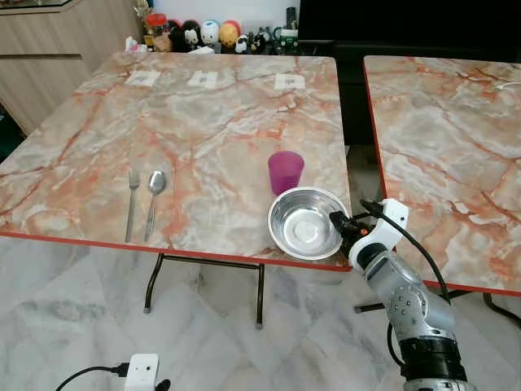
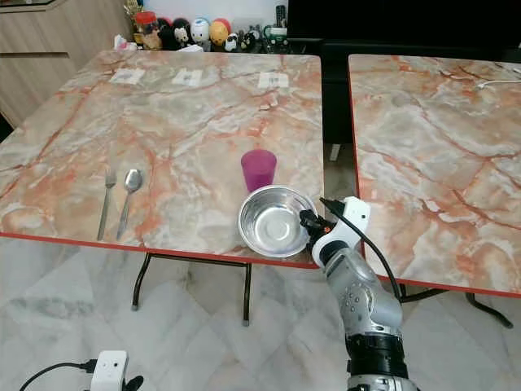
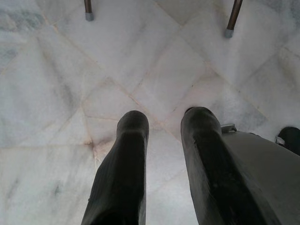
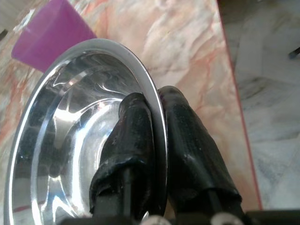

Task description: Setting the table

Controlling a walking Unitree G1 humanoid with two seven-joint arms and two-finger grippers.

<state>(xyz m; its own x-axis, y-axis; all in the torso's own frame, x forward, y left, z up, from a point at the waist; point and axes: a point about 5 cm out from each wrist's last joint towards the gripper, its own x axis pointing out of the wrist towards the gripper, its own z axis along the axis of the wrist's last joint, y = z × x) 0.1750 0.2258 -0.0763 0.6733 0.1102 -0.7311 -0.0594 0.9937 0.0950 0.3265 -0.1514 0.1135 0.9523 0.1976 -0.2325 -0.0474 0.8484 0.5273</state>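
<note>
A marble-patterned bench with a red edge fills the upper left and centre of the left eye view, and a second bench of the same pattern stands to its right with a dark gap between them. At the lower right of centre, the right gripper reaches up from the bottom right corner on its silver arm and grips the near-right rim of a steel bowl, which sits at the front edge of the first bench close to its right corner. In the right wrist view the two black fingers are clamped on the bowl's rim, one inside the bowl and one outside. A purple cup stands upright just behind the bowl, close to its rim. Toward the left of the frame, a fork and a spoon lie side by side near the bench's front edge, well apart from the bowl. Small toy figures line the far edge at the top of the frame. The left gripper hangs over the pale marble floor, its fingers apart with a gap between them and nothing held.
</note>
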